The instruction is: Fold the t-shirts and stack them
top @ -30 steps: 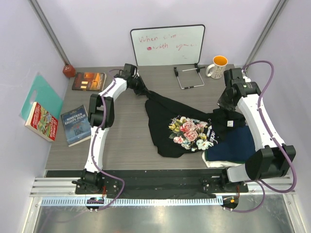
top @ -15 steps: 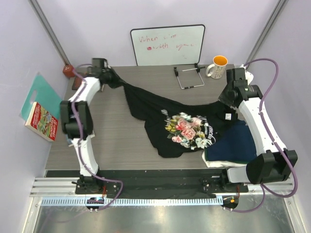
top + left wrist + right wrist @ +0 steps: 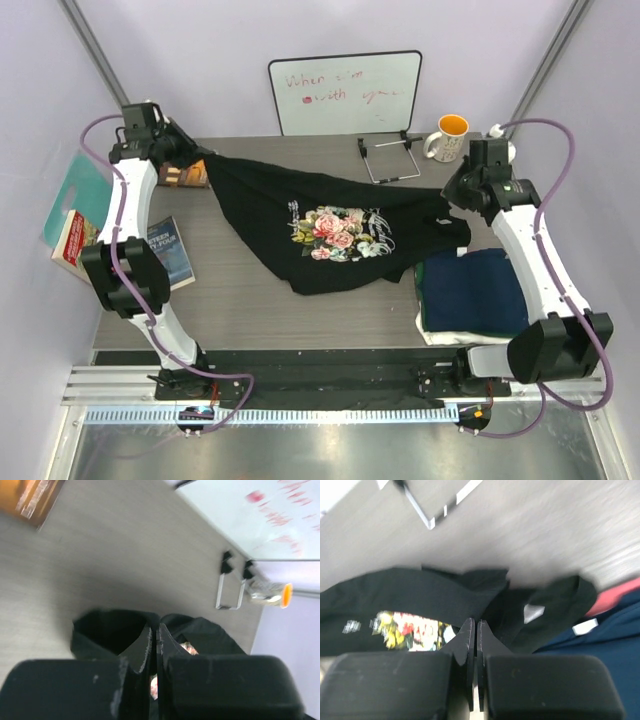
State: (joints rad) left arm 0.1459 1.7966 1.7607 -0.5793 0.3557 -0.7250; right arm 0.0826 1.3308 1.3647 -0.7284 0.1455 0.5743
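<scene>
Black t-shirt (image 3: pixel 330 235), seemingly taut, over table (image 3: pixel 250 300)

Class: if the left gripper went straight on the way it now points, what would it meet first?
The left gripper pinches the black t-shirt; past that cloth, probably the bare table, though depth is unclear.

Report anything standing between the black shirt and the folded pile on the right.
Nothing visible does. The black shirt hangs stretched between the left tool and the right tool, its right end by the far edge of the folded pile. The mug sits farther back; the books lie to the left.
</scene>
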